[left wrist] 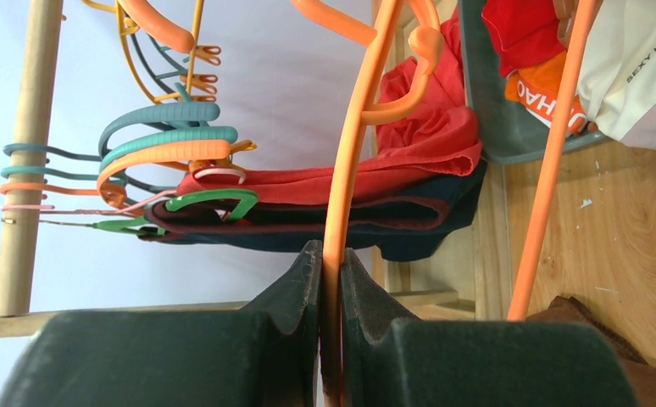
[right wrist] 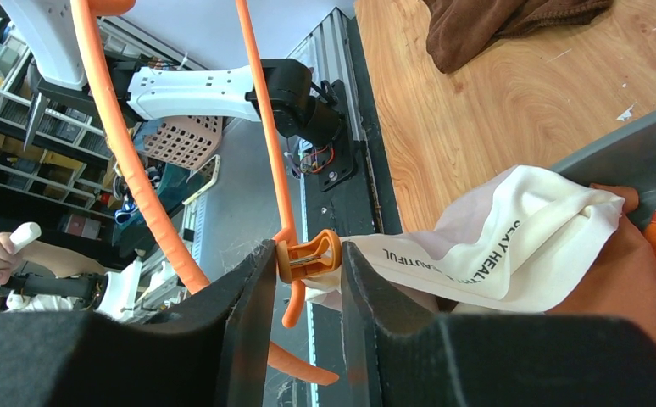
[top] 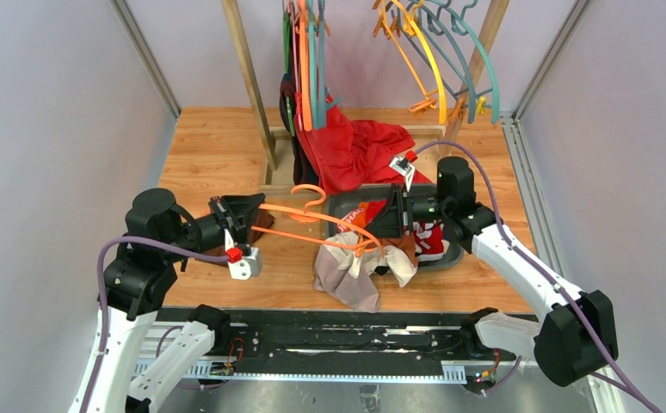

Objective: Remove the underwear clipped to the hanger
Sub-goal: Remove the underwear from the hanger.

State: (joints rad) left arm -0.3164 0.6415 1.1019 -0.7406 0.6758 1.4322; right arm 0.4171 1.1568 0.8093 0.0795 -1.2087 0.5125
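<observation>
Right end effector [right wrist: 306, 270], jaws closed on the orange clip [right wrist: 309, 253] pinning the pale beige underwear [right wrist: 511, 246] that droops to the tabletop [right wrist: 494, 93], should pinch that clip open squarely, with the left end effector [left wrist: 331, 264], clamped on the orange hanger [left wrist: 346, 170], bracing it.

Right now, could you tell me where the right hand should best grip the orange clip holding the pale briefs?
Probably its ribbed body, squeezed from both sides, coming from the right: the clip sits between the right hand's closed fingers, biting the pale briefs' edge.
</observation>
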